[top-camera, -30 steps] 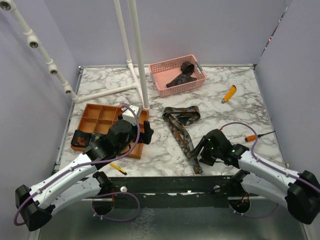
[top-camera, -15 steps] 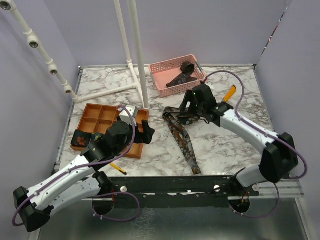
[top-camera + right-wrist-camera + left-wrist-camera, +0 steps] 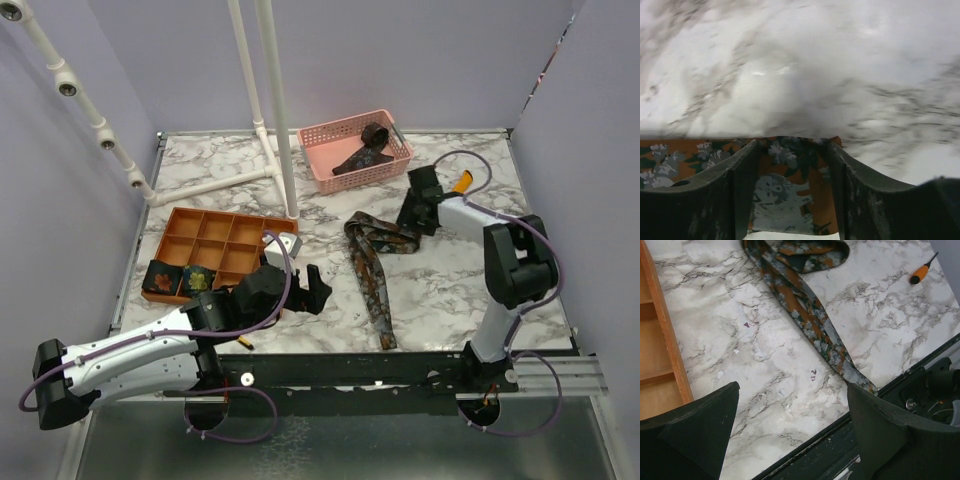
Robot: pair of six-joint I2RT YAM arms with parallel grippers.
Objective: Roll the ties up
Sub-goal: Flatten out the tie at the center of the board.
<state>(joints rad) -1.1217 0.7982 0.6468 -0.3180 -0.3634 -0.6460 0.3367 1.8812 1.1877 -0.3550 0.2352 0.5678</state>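
Since 1 s ago the right arm has swung from the table's near edge to the far side, and the left arm has slid fwd/right off the orange tray [image 3: 225, 216].

Right gripper [image 3: 413, 212] now sits low on the folded far end of the unrolled tie [image 3: 372, 275], which runs from there down toward the near edge. Wrist cam shows floral fabric flat between the two fingers, jaws partway apart astride it. The view is blurred, so I can't tell if they actually pinch the cloth or just straddle it. Prob. placed there to pick up that end as the start of the roll.

Left gripper [image 3: 318, 290] hovers over bare marble beside the tie's mid-section, jaws wide, nothing in them. Likely staged to pin or steady the strip.

Two coiled ties [image 3: 160, 277] sit in the tray's near-left compartments. Another tie [image 3: 362, 150] lies in the pink basket [image 3: 340, 181].
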